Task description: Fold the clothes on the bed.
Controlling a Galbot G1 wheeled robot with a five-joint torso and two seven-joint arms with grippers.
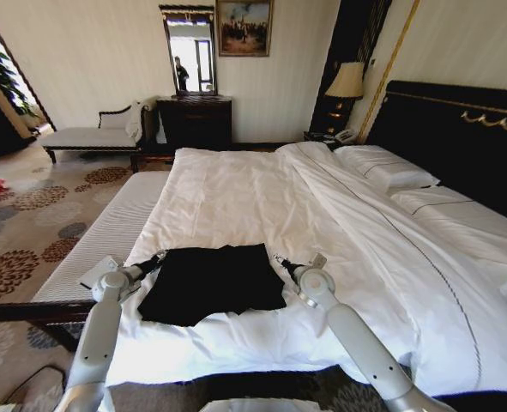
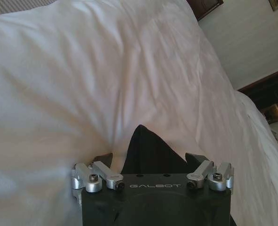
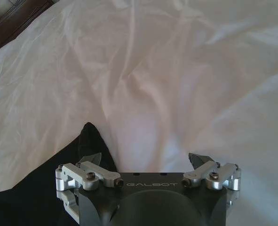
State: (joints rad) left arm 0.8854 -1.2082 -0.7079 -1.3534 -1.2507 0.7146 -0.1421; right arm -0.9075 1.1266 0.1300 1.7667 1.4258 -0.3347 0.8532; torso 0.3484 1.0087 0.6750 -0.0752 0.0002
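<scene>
I have the black T-shirt [image 1: 212, 281] lying as a flattened, partly folded block on the near part of the bed [image 1: 262, 197], with my left gripper [image 1: 156, 260] at its far-left corner and my right gripper [image 1: 280, 261] at its far-right corner, both with jaws spread and holding nothing. I judge I'm between folds, so next I need a clean pinch on each corner. White duvet lies open on the far side; the near-left bed edge is close.
</scene>
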